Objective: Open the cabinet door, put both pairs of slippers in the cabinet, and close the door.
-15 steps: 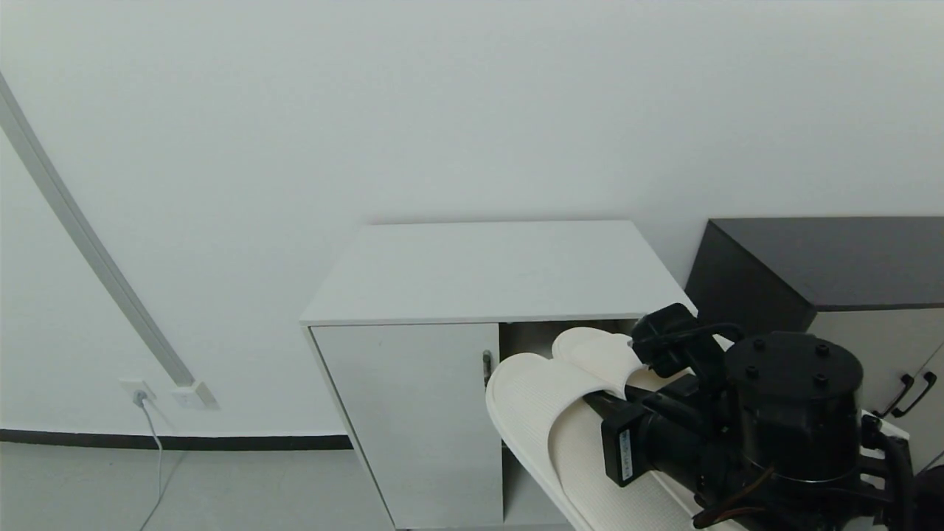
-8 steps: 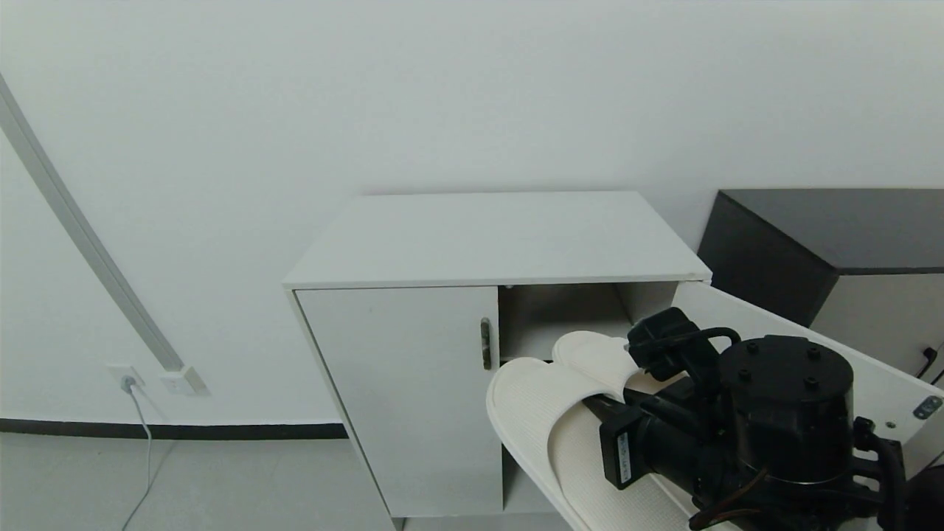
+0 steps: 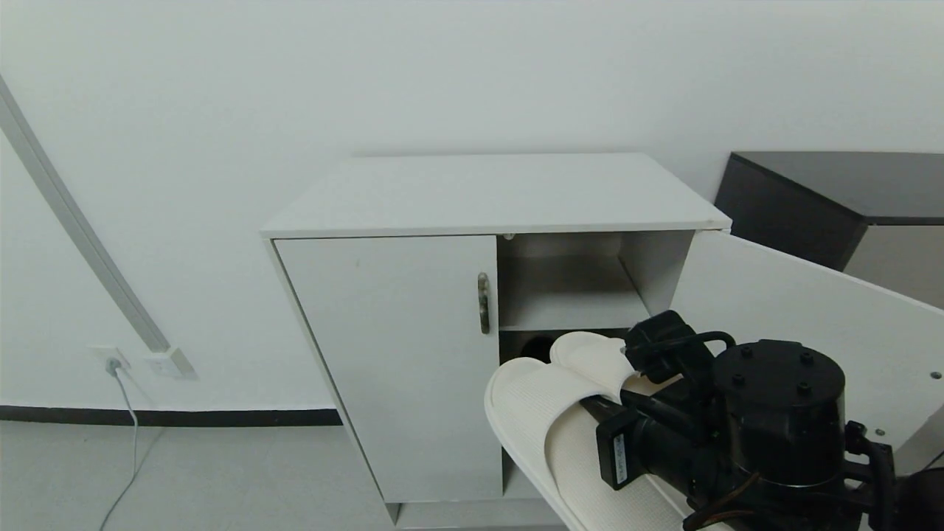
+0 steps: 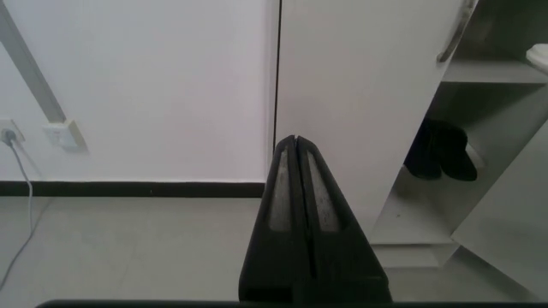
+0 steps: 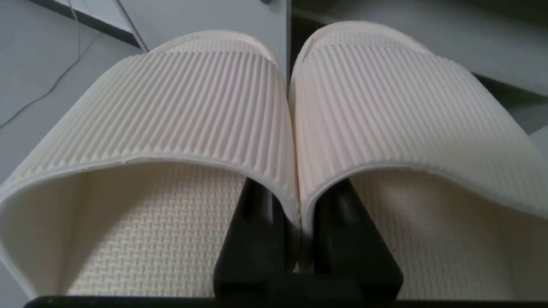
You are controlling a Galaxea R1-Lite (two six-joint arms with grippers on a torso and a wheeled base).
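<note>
The cream slippers (image 5: 205, 103) have ribbed foam uppers, rounded toes and insoles embossed in a fine crosshatch. They sit side by side, and the right gripper (image 5: 295, 227) pinches their two inner upper edges together. The pair is held in the air with its toes pointing at the open right half of the cabinet (image 3: 487, 195), just in front of the shelf (image 3: 568, 302) edge.

The cabinet is smooth white board with square edges. Its left door (image 3: 391, 354) is shut and carries a slim upright metal handle (image 3: 483, 302). The right door (image 3: 796, 310) stands swung wide to the right, leaving the opening unblocked.

Below the shelf, the lower compartment holds a dark pair (image 4: 441, 154) set toward its back.

The left gripper (image 4: 297, 197) hangs over the grey floor (image 4: 128, 248) beside the cabinet, its fingers pressed together on nothing.
</note>
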